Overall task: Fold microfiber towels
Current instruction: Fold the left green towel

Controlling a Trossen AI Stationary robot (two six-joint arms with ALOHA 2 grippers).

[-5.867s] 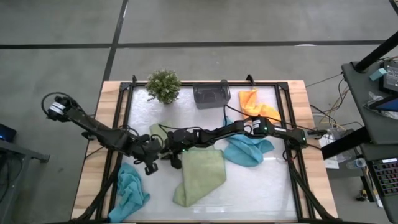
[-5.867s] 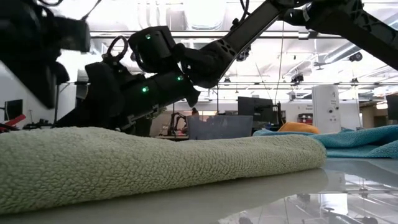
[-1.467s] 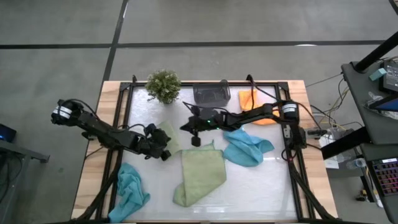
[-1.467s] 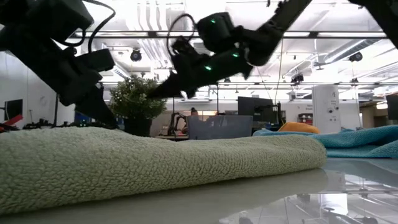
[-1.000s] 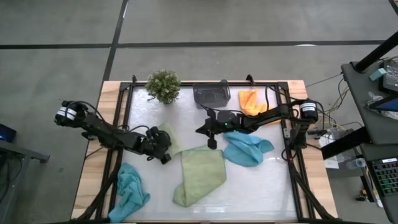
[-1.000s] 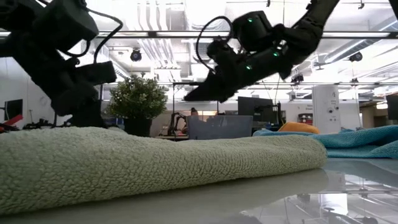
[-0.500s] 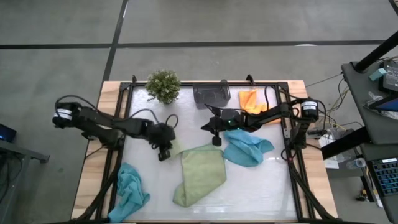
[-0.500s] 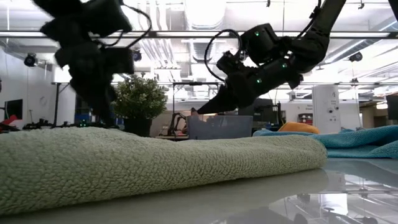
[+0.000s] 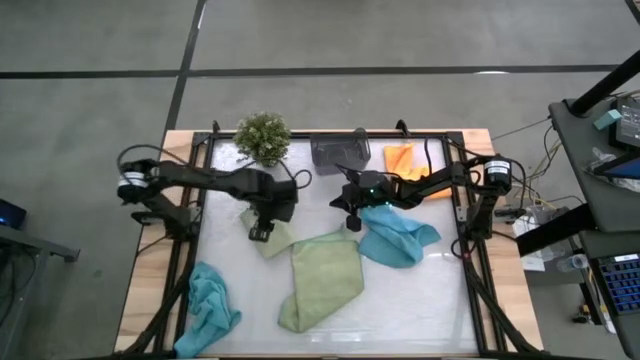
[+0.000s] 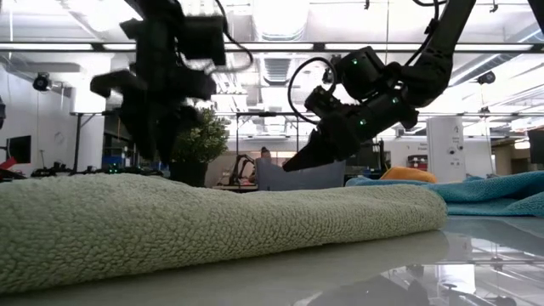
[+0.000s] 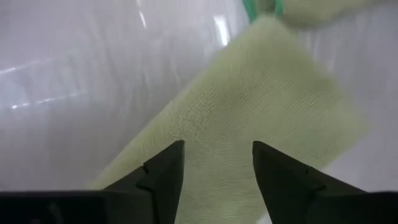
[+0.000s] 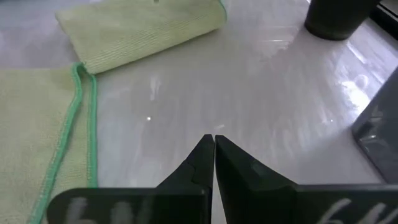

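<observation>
High view: left gripper (image 9: 259, 233) poised over a small folded light green towel (image 9: 272, 238) left of centre, fingers apart, holding nothing. Right gripper (image 9: 353, 222) near the middle, pinched shut and empty, between a larger light green towel (image 9: 322, 278) and a teal-blue towel (image 9: 398, 236). Another teal-blue towel (image 9: 210, 306) crumpled at the near left corner; orange towel (image 9: 404, 162) at the far right, beside a grey bin (image 9: 339, 152). Potted plant (image 9: 263, 137) at the far left.

Low view: light green towel (image 10: 212, 217) filling the foreground; teal-blue towel (image 10: 476, 192) at right, with the orange one (image 10: 408, 174) behind it.

Left wrist view: two dark fingers (image 11: 163, 171) spread over the folded light green towel (image 11: 249, 118), not touching it.

Right wrist view: fingers (image 12: 202, 158) closed tip to tip above bare white table (image 12: 261, 106); folded towel (image 12: 140, 31) beyond, green-hemmed edge of the larger one (image 12: 37, 124) alongside.
</observation>
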